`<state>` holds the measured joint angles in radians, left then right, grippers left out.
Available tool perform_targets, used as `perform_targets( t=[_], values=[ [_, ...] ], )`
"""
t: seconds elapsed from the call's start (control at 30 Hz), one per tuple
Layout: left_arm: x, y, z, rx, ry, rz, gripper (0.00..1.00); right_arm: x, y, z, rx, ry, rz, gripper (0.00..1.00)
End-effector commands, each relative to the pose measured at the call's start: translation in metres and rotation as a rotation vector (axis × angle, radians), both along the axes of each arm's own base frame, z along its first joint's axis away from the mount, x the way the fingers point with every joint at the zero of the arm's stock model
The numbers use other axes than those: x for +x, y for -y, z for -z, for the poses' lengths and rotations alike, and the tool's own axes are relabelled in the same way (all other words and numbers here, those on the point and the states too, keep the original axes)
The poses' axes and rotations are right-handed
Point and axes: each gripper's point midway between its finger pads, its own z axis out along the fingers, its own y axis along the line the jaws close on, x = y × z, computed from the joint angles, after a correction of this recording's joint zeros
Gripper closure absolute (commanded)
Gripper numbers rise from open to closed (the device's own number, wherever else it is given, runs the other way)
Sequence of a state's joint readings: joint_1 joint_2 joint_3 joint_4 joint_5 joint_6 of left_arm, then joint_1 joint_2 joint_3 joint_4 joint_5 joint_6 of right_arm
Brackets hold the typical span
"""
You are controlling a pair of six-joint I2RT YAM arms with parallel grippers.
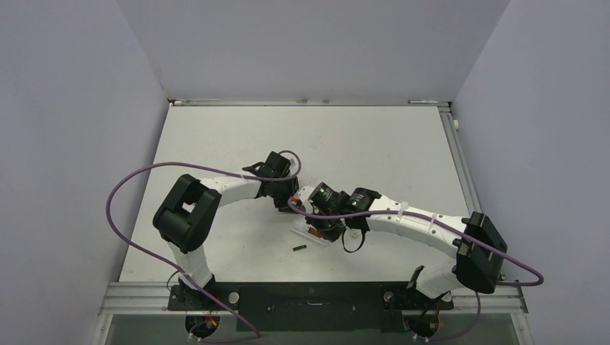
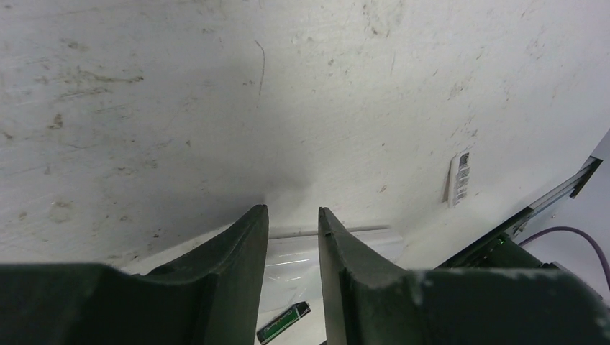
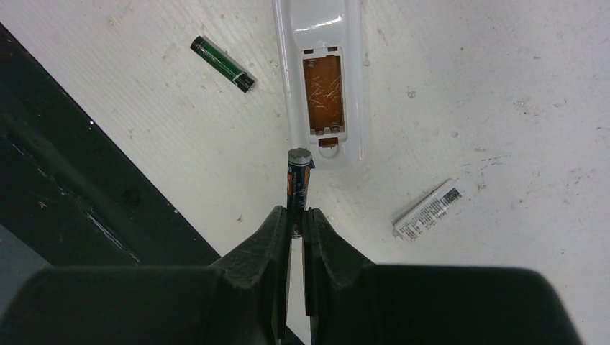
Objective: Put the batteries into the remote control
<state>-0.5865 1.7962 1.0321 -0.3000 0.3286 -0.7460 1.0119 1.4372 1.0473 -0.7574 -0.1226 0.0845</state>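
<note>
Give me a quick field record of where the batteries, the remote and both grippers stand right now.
right gripper: shut on a battery, whose free end points at the remote's near end
remote control: flat on the table, slot side up
battery compartment: open, empty
second battery: loose on the table beside the remote, untouched
cover piece: on the table, apart from the remote
left gripper: fingers narrowly apart near the remote; it holds nothing

White remote control [image 3: 317,32] lies slot-up; gripped battery [image 3: 298,180] near its end, green battery [image 3: 222,64] apart.
</note>
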Motion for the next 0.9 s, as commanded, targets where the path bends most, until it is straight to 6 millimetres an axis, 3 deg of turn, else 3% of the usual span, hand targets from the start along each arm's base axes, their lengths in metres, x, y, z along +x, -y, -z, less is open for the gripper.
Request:
perform_targets(
  t=[0.0,0.27,0.47,0.7,0.87],
  values=[
    [-0.007,0.008,-0.001,-0.032,0.011,0.052,0.73,0.003,-0.006,-0.015,0.057,0.043,0.016,0.91],
    [-0.049,-0.020,0.023,0.009,-0.059,0.046,0.76,0.005,-0.002,-0.009,0.015,0.043,0.005,0.91],
    [-0.059,-0.033,0.025,0.042,-0.052,0.035,0.74,0.011,0.000,-0.002,-0.037,0.065,-0.034,0.91],
    [-0.042,-0.034,0.004,0.058,0.013,0.003,0.45,0.029,-0.001,-0.009,-0.081,0.153,-0.142,0.92],
    [-0.037,-0.045,-0.013,0.098,0.057,-0.039,0.35,0.040,0.002,-0.010,-0.116,0.199,-0.235,0.92]
  ],
)
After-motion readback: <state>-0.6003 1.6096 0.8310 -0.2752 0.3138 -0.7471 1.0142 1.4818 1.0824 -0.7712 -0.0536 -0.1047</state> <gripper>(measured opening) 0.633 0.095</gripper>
